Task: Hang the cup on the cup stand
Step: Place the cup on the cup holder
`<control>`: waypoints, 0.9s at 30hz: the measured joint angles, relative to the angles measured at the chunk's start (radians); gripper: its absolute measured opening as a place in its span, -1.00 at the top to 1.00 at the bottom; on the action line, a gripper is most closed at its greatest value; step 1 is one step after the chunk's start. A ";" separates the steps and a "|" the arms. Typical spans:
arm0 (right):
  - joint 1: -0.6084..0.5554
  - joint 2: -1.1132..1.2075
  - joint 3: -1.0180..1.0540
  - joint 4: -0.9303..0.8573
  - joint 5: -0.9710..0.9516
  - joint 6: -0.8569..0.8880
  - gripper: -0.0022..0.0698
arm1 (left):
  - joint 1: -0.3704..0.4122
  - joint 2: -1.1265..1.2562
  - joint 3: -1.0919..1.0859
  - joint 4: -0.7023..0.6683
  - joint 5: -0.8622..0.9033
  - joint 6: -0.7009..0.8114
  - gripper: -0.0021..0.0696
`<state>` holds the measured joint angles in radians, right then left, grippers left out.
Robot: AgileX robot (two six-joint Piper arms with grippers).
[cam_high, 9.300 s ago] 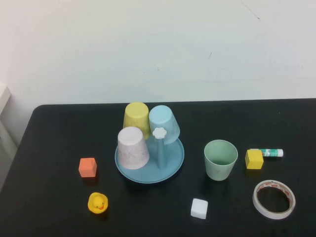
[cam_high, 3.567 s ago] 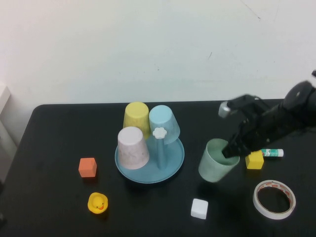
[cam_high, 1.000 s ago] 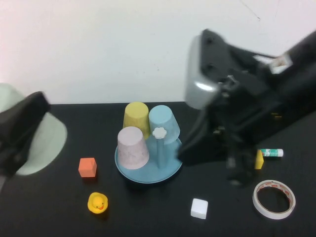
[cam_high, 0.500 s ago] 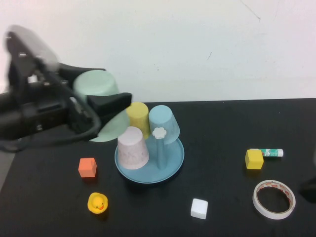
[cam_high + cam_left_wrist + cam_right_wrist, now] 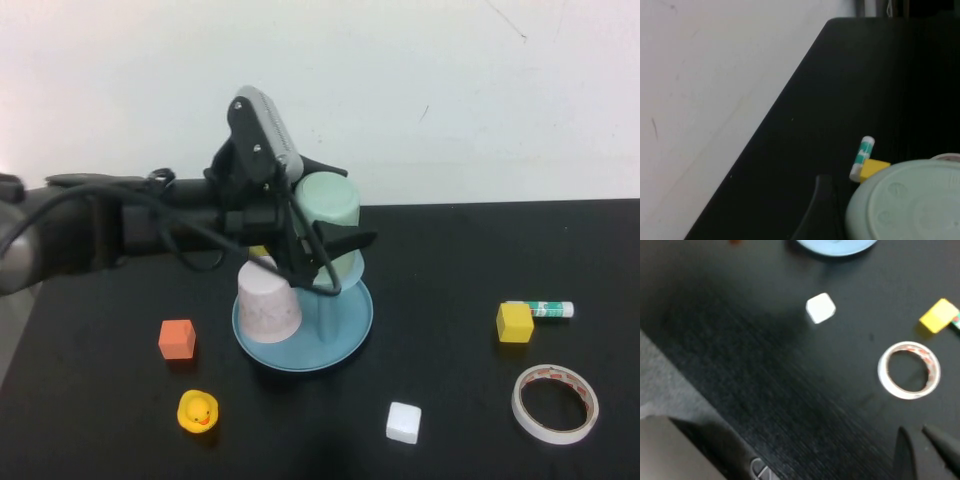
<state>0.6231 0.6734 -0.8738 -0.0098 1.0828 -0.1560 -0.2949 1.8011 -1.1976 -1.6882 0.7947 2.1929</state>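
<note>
The cup [image 5: 330, 200] is pale mint green, the cup stand [image 5: 345, 330] blue. The table [image 5: 450, 260] is black. Near left: an orange block [image 5: 177, 339] and yellow duck [image 5: 198, 411]. Right: a yellow block [image 5: 514, 323], white cube [image 5: 403, 422], and white tape ring [image 5: 555, 403] with a red-printed inner face.

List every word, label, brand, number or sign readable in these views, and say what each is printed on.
No text can be read.
Glue stick: green and white label, print too small to read.
Tape roll: reddish marks on the inner core, illegible.
Mint-green cup, held inverted over the cup stand by the left gripper: faint moulded circles on its base, no lettering.
Right gripper: jaws shut, unmarked.
</note>
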 joint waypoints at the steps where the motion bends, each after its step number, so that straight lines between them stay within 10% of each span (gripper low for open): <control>1: 0.000 -0.009 0.000 -0.008 0.000 0.011 0.91 | 0.000 0.029 -0.023 0.000 -0.002 -0.002 -0.62; 27: 0.000 -0.027 0.002 -0.069 0.017 0.064 0.94 | 0.000 0.330 -0.209 0.000 -0.002 -0.052 -0.62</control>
<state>0.6231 0.6462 -0.8717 -0.0783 1.0998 -0.0921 -0.2949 2.1316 -1.4070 -1.6882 0.7922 2.1407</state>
